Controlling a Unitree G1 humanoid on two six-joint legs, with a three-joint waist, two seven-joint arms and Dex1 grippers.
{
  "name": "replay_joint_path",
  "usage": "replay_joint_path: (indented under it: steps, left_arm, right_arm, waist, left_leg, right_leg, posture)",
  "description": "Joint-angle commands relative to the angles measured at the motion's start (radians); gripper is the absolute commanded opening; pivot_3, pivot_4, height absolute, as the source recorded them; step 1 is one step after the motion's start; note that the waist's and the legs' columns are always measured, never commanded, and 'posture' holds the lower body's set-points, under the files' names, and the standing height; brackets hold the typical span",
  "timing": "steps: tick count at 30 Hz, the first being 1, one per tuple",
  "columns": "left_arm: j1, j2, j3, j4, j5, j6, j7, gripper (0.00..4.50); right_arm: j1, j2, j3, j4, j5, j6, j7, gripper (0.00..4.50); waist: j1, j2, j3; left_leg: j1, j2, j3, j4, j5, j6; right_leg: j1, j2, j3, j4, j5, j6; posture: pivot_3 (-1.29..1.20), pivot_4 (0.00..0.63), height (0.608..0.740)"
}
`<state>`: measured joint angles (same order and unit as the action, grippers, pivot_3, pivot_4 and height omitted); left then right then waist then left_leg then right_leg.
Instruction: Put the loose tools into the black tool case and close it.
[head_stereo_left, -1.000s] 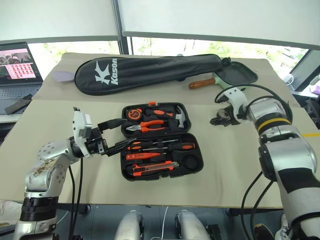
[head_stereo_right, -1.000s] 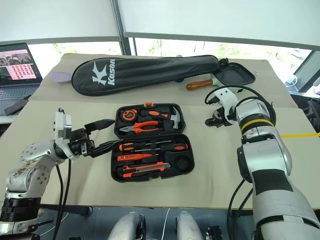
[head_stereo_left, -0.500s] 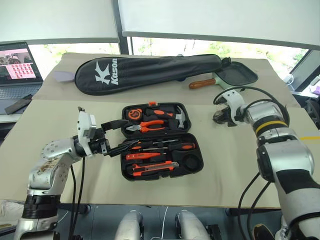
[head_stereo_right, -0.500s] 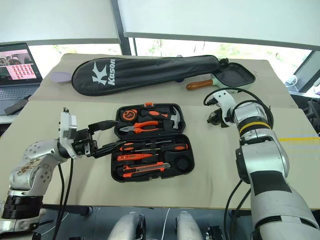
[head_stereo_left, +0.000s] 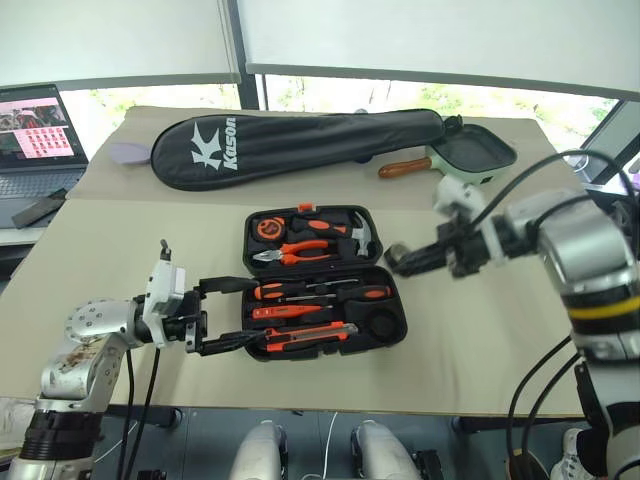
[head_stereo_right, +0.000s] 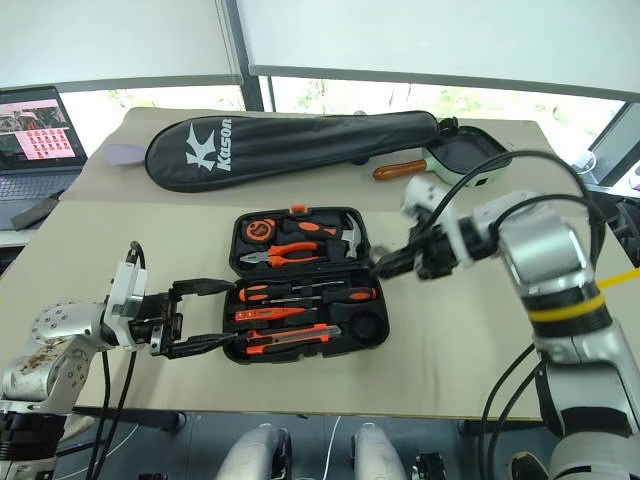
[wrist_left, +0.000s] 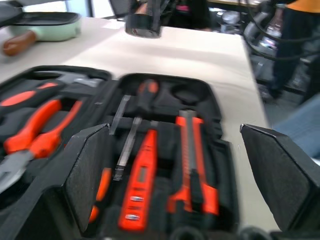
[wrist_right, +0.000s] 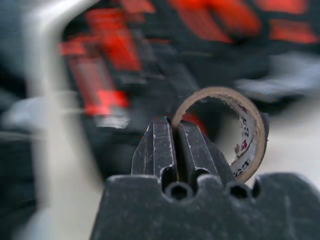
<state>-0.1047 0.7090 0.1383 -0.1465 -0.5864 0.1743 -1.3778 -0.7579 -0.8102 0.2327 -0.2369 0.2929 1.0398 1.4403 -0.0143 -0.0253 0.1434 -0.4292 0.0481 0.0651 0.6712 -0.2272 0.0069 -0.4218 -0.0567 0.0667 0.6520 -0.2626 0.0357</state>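
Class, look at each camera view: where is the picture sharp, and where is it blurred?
Right wrist view: the tape roll is sharp, the case behind smeared. Left wrist view: the case is soft, nearest tools blurriest. Head views: the table is crisp, the right end effector slightly smeared.

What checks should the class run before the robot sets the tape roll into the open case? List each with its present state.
1. Right gripper shut on the tape roll: ok.
2. Case lying open: ok.
3. Round slot free for the roll: ok.
4. Roll over the slot: not ok, it hangs beside the case's right edge.
5. Left gripper open, fingers at the case's left edge: ok.
6. Screwdrivers and knife seated: ok.
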Motion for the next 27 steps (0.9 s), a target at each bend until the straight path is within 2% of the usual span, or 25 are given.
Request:
replay_joint_path:
  steps: [1, 4, 11, 19, 21, 22, 26, 27]
  left_arm:
    - [0.028, 0.023, 0.009, -0.043, -0.012, -0.018, -0.025, 4.50]
    - [0.048, 0.031, 0.007, -0.059, -0.015, -0.008, -0.027, 4.50]
    - [0.045, 0.031, 0.003, -0.079, -0.020, 0.022, 0.000, 4.50]
    - [0.011, 0.036, 0.007, -0.018, 0.003, 0.000, -0.011, 4.50]
    - [0.019, 0.036, 0.011, -0.018, 0.004, -0.005, -0.005, 4.50]
    - [0.025, 0.034, 0.017, -0.019, 0.002, -0.001, 0.005, 4.50]
    - [0.057, 0.030, 0.051, -0.025, -0.014, 0.022, 0.057, 4.50]
    - [0.064, 0.031, 0.058, -0.023, -0.015, 0.025, 0.067, 4.50]
  right_arm:
    - [0.039, 0.003, 0.042, -0.161, 0.035, 0.116, -0.111, 0.01]
    - [0.070, -0.005, 0.107, -0.195, 0.030, 0.135, -0.164, 0.01]
    - [0.095, -0.081, 0.224, -0.128, -0.066, -0.014, -0.237, 0.01]
    - [0.079, -0.051, 0.270, -0.061, -0.069, -0.024, -0.276, 0.01]
    - [0.082, -0.058, 0.273, -0.079, -0.054, -0.028, -0.257, 0.79]
    - [0.083, -0.064, 0.270, -0.088, -0.048, -0.039, -0.244, 1.00]
    - [0.100, -0.098, 0.199, -0.114, 0.022, -0.126, -0.156, 2.33]
    - [0.100, -0.103, 0.185, -0.110, 0.030, -0.132, -0.148, 2.80]
  waist:
    - [0.000, 0.000, 0.000]
    - [0.003, -0.001, 0.000]
    - [0.002, -0.001, 0.000]
    - [0.001, -0.003, -0.001]
    - [0.001, -0.003, -0.001]
    - [0.001, -0.003, -0.001]
    - [0.001, -0.004, -0.001]
    - [0.002, -0.004, -0.001]
  left_leg:
    - [0.000, 0.000, 0.000, 0.002, 0.000, 0.000]
    - [0.000, 0.000, 0.001, 0.006, 0.000, 0.000]
    - [0.000, 0.000, 0.002, 0.007, 0.000, 0.000]
    - [0.001, 0.000, 0.002, 0.007, 0.000, 0.000]
    - [0.001, 0.000, 0.002, 0.008, 0.000, 0.000]
    - [0.001, 0.000, 0.002, 0.008, 0.000, 0.000]
    - [0.001, 0.000, 0.001, 0.007, 0.000, 0.000]
    - [0.001, 0.000, 0.000, 0.007, 0.000, 0.000]
  right_leg:
    - [0.000, 0.000, 0.000, 0.001, 0.000, 0.000]
    - [0.000, 0.000, 0.000, 0.005, 0.000, 0.000]
    - [0.000, 0.000, 0.000, 0.006, 0.000, 0.000]
    - [0.001, 0.001, 0.000, 0.006, 0.000, 0.000]
    - [0.001, 0.001, 0.000, 0.006, 0.000, 0.000]
    - [0.001, 0.001, 0.000, 0.007, 0.000, 0.000]
    - [0.001, 0.001, 0.000, 0.007, 0.000, 0.000]
    - [0.000, 0.001, 0.000, 0.006, 0.000, 0.000]
  posture:
    - [0.00, 0.150, 0.740]
    - [0.00, 0.150, 0.740]
    - [0.00, 0.150, 0.740]
    - [0.00, 0.150, 0.740]
    - [0.00, 0.150, 0.740]
    - [0.00, 0.150, 0.740]
    - [0.00, 0.150, 0.740]
    - [0.00, 0.150, 0.740]
